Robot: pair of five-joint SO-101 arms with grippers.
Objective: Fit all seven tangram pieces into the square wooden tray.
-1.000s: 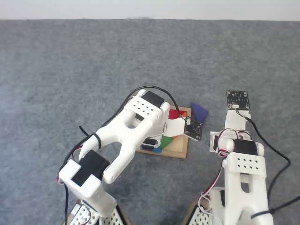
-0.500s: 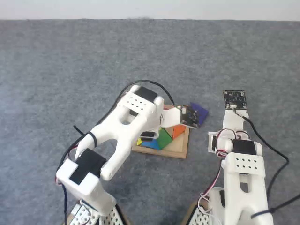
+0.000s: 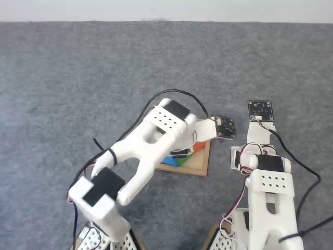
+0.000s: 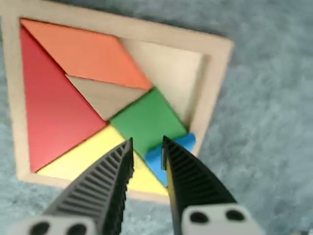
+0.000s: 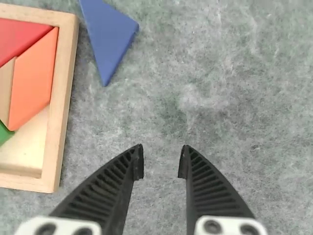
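The square wooden tray (image 4: 215,88) holds a red triangle (image 4: 49,107), an orange piece (image 4: 93,54), a green square (image 4: 146,120) and a yellow triangle (image 4: 93,156). A small blue piece (image 4: 188,142) lies at the tray's edge, partly under one finger of my left gripper (image 4: 146,142). That gripper hangs low over the tray, fingers a little apart and holding nothing. A dark blue triangle (image 5: 107,34) lies on the carpet just outside the tray (image 5: 63,98). My right gripper (image 5: 160,149) hovers over bare carpet beside the tray, narrowly open and empty.
Bare wood shows in the tray as a corner space, and a small triangular piece is wood-coloured too. In the high view the left arm (image 3: 156,140) covers most of the tray (image 3: 200,166). Grey carpet (image 3: 78,78) spreads all around.
The left arm has swung toward the right across the tray, and its wrist now covers the dark blue triangle in the high view. The right arm has barely shifted.
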